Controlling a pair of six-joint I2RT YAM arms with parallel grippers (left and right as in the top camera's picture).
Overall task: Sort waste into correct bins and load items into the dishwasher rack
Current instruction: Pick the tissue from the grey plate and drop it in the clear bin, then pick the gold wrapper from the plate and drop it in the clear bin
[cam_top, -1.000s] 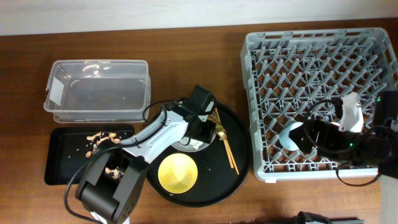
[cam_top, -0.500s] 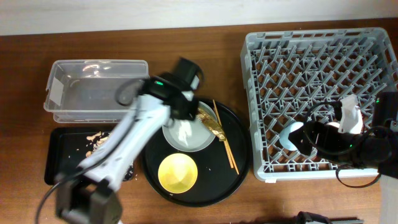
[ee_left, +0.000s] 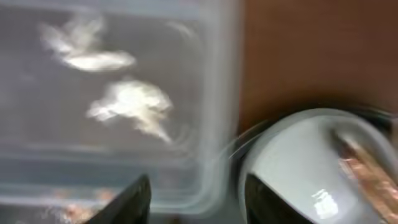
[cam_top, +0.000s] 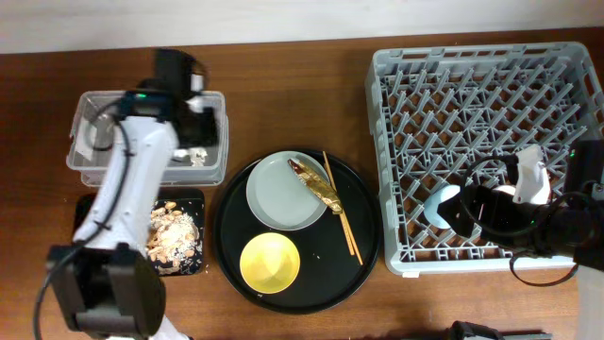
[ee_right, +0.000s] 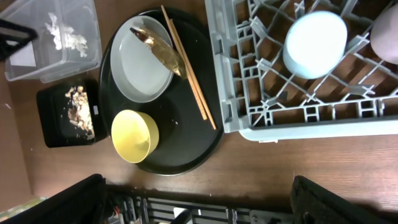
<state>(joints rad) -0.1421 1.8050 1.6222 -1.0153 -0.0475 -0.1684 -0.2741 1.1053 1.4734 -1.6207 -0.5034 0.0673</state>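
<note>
The left fingers [ee_left: 134,204] have been moved from the grey plate [cam_top: 278,194] to the clear tub [cam_top: 212,127] and are held apart, empty. Two crumpled white tissue pieces [ee_left: 130,102], blurred, are seen ahead of them in the tub. The right fingers [ee_right: 68,199] are spread wide, empty; one pale blue cup [ee_right: 314,43] is seen ahead.

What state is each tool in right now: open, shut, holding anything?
Left tool: open, empty, over the clear tub.
Right tool: open, empty.
</note>
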